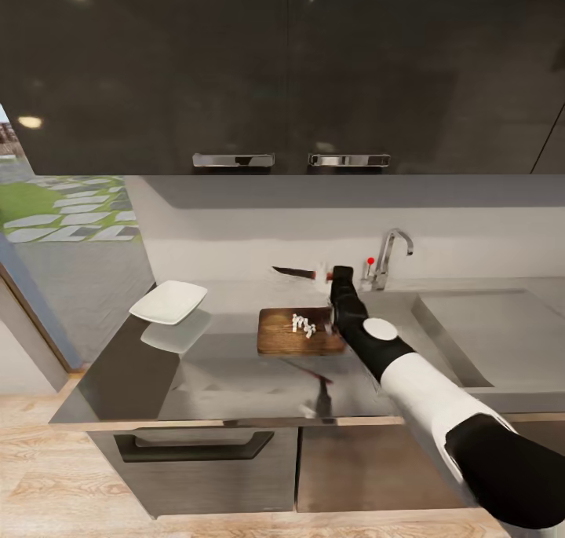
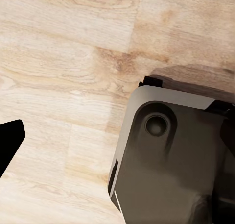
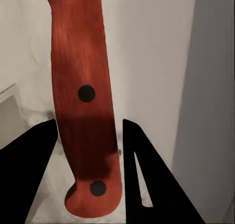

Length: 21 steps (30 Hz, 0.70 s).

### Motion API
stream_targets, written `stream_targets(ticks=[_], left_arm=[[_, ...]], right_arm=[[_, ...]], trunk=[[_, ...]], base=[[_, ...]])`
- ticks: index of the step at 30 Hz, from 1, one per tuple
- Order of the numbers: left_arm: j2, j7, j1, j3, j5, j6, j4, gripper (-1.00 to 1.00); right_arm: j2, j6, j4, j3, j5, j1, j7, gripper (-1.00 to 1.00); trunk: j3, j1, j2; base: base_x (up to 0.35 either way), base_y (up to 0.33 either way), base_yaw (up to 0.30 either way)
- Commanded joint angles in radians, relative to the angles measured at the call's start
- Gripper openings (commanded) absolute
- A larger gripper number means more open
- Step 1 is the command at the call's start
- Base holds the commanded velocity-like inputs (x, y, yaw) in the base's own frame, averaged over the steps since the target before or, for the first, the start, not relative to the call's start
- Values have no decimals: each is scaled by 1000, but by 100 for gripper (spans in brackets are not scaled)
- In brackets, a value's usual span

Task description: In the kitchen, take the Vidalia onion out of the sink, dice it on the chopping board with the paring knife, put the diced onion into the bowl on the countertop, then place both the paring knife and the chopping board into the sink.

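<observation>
Your right gripper (image 3: 88, 136) is clamped on the paring knife (image 1: 297, 271) above the counter's (image 1: 227, 373) back edge; left gripper's state can't be told. Black cabinets (image 1: 282, 67) overhead.

A grained wooden chopping board (image 1: 301, 331) lies on the glossy, mirror-like countertop (image 1: 227, 381); the paring knife (image 3: 84, 101) handle looks reddish wood.

- chopping board (image 1: 294, 340) lies mid-countertop (image 1: 227, 381), just left of the sink (image 1: 479, 326).
- diced onion (image 1: 303, 323) sits on the board's middle.
- bowl (image 1: 168, 301) at the countertop's left rear corner, well apart from the board.
- paring knife (image 1: 297, 271) held above the board's rear edge (blade pointing left), in the right gripper (image 1: 333, 275).
- tap (image 1: 390, 255) behind the sink's left end.
</observation>
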Motion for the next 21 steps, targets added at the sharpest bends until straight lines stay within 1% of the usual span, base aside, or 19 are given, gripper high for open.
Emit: stream_targets(ticks=[1, 3, 5, 6, 7, 8, 10, 11, 12, 14, 16, 17, 18, 19, 20, 21], left_arm=[[-1, 0, -2, -8, 6, -5, 3, 100], [-1, 0, -2, -8, 6, -5, 3, 100], [-1, 0, -2, -8, 6, -5, 3, 100], [-2, 0, -2, -8, 6, -5, 3, 100], [-2, 0, -2, -8, 6, -5, 3, 100], [-2, 0, -2, -8, 6, -5, 3, 100], [-2, 0, -2, -8, 6, -5, 3, 100], [-2, 0, -2, -8, 6, -5, 3, 100], [-2, 0, -2, -8, 6, -5, 3, 100], [-2, 0, -2, -8, 6, -5, 3, 100], [-2, 0, -2, -8, 6, -5, 3, 100], [-2, 0, -2, -8, 6, -5, 3, 100], [-2, 0, -2, -8, 6, -5, 3, 100], [-2, 0, -2, -8, 6, -5, 3, 100], [-2, 0, -2, -8, 6, -5, 3, 100], [-2, 0, -2, -8, 6, -5, 3, 100]], right_arm=[[-2, 6, -20, -37, 9, -1, 10, -100], [-4, 4, -51, -118, 9, -1, 27, -100], [-6, 4, -65, -185, 10, -1, 65, -100], [-7, 4, -69, -210, 11, -1, 86, -100], [-7, 4, -70, -220, 11, -1, 96, -100], [-12, 4, -72, -239, 10, -1, 114, -100], [-36, 4, -75, -286, 8, -1, 156, -100], [-51, 4, -77, -321, 4, -1, 184, -100], [-63, 4, -85, -364, -3, -1, 218, -100], [-77, 6, -124, -470, -22, -1, 305, -100], [-83, 12, -184, -580, -33, -1, 413, -100], [-85, 19, -213, -626, -34, -1, 469, -100], [-86, 35, -240, -663, -34, -1, 521, -100], [-87, 61, -265, -688, -34, -1, 566, -100], [-91, 99, -288, -705, -34, -1, 602, -100], [-102, 145, -308, -716, -35, -1, 630, -100]], trunk=[[-2, 1, -2], [-2, 1, -2], [-2, 1, -2], [-2, 1, -2], [-2, 1, -2], [-2, 1, -2], [-2, 1, -2], [-2, 1, -2], [-2, 1, -2], [-2, 1, -2], [-2, 1, -2], [-2, 1, -2], [-2, 1, -2], [-2, 1, -2], [-2, 1, -2], [-2, 1, -2]], base=[[0, 0, 0], [0, 0, 0], [0, 0, 0], [0, 0, 0], [0, 0, 0], [0, 0, 0], [0, 0, 0], [0, 0, 0], [0, 0, 0], [0, 0, 0], [0, 0, 0], [0, 0, 0], [0, 0, 0], [0, 0, 0], [0, 0, 0], [0, 0, 0]])
